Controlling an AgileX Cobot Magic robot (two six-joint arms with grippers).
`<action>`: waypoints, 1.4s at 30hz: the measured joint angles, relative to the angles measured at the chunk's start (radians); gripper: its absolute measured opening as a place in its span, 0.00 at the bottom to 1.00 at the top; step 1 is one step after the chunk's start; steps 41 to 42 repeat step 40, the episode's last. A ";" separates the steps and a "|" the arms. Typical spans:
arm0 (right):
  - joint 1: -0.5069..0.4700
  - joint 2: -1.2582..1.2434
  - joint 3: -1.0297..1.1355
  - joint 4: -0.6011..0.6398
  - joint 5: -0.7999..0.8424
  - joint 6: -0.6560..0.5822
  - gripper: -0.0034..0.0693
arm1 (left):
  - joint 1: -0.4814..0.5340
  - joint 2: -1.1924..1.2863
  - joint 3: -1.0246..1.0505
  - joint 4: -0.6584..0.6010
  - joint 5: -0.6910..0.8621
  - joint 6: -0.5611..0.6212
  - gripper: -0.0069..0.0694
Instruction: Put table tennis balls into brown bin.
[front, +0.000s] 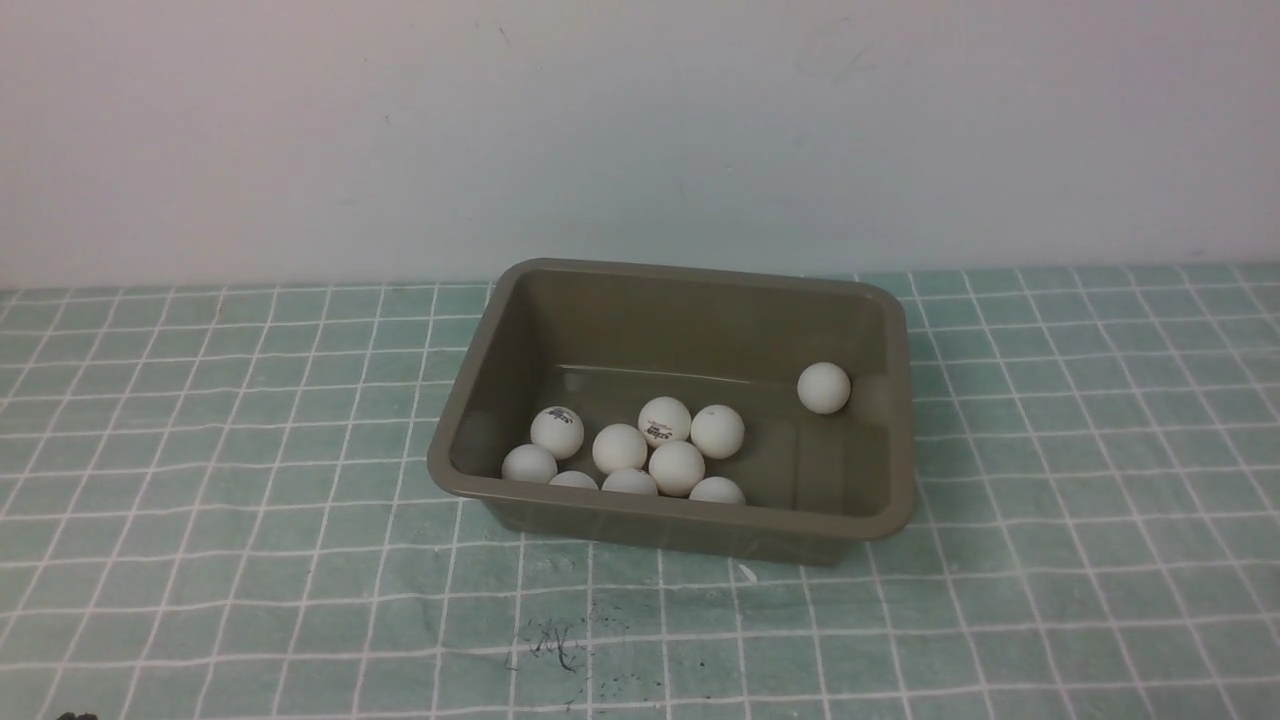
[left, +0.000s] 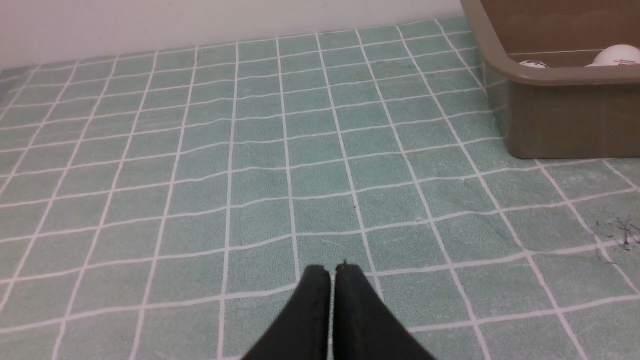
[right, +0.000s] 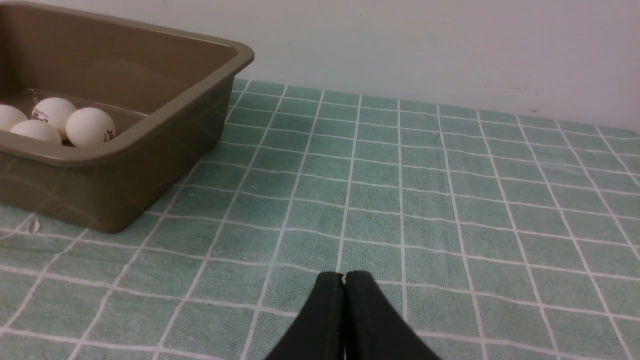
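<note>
Left tool, right tool: both clenched, grasping nothing, hovering over desk. Table tennis balls: ten sitting inside brown bin. Judging loading complete; advising keeping tools clear of bin.

This looks like a bare test bench in a lab rather than a lived-in room. A plain, off-white wall fills the upper third of the front view, unadorned apart from a few faint scuffs. Below it, a mint-green cloth printed with a white grid covers the whole work surface, lying slightly rippled; near the bottom centre of the frame it carries a patch of dark scribble marks. No furniture, shelving or household clutter shows anywhere, and both wrist views give only the same cloth and wall, plus part of the bin of balls.
</note>
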 joint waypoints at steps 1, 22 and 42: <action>0.000 0.000 0.000 0.000 0.000 0.000 0.03 | 0.000 0.000 0.000 0.000 0.000 0.000 0.08; 0.000 0.000 0.000 0.000 0.000 0.002 0.03 | 0.000 0.000 0.000 0.000 0.000 0.000 0.08; 0.000 0.000 0.000 0.000 0.000 0.002 0.03 | 0.000 0.000 0.000 0.000 0.000 0.000 0.08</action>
